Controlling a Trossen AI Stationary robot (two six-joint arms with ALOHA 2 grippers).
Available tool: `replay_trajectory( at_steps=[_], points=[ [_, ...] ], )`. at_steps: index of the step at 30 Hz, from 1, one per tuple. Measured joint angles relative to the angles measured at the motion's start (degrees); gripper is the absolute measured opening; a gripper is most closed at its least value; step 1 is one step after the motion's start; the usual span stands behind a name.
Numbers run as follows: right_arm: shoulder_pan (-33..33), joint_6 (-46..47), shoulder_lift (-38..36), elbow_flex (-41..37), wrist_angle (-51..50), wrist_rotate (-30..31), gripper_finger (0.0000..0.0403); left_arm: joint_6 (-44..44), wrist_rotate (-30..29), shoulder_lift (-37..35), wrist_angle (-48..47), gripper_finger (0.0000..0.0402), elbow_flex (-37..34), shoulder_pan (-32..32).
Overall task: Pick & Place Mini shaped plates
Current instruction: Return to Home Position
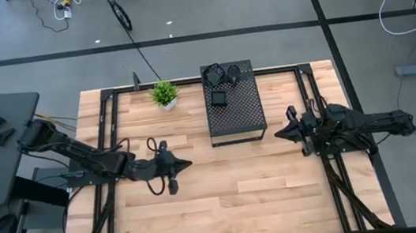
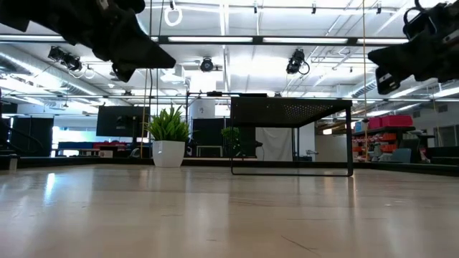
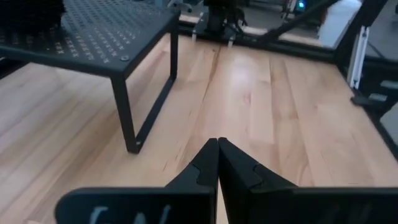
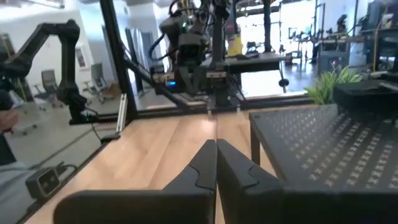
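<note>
Currently, plates [image 1: 220, 97] on shelf [image 1: 244, 113], apart from closed left pincer [image 1: 188, 164], right pincer [image 1: 278, 133]

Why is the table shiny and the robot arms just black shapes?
Low view: ceiling lights glare off the table, and the bright room backlights the left end effector and right end effector. Left wrist view: a glare patch on the wood.

No text, label, brand or number could be read anywhere. Only pale marks [image 3: 124, 216] stood on the dark housing of the left gripper [image 3: 217, 144], too blurred to make out.
</note>
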Motion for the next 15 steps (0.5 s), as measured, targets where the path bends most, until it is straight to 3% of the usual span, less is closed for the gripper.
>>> replay_trajectory(
  at_steps=[7, 15],
  points=[
    [-0.8, -1.5, 0.2, -0.3, 1.8, 0.0, 0.0008, 1.3, -1.3, -4.9, -5.8, 0.0009, -2.0, -1.0],
    [-0.8, -1.5, 1.2, -0.3, 1.5, 1.9, 0.0008, 2.2, -3.1, -23.5, -2.6, 0.0006, -15.3, -1.4]
  ],
)
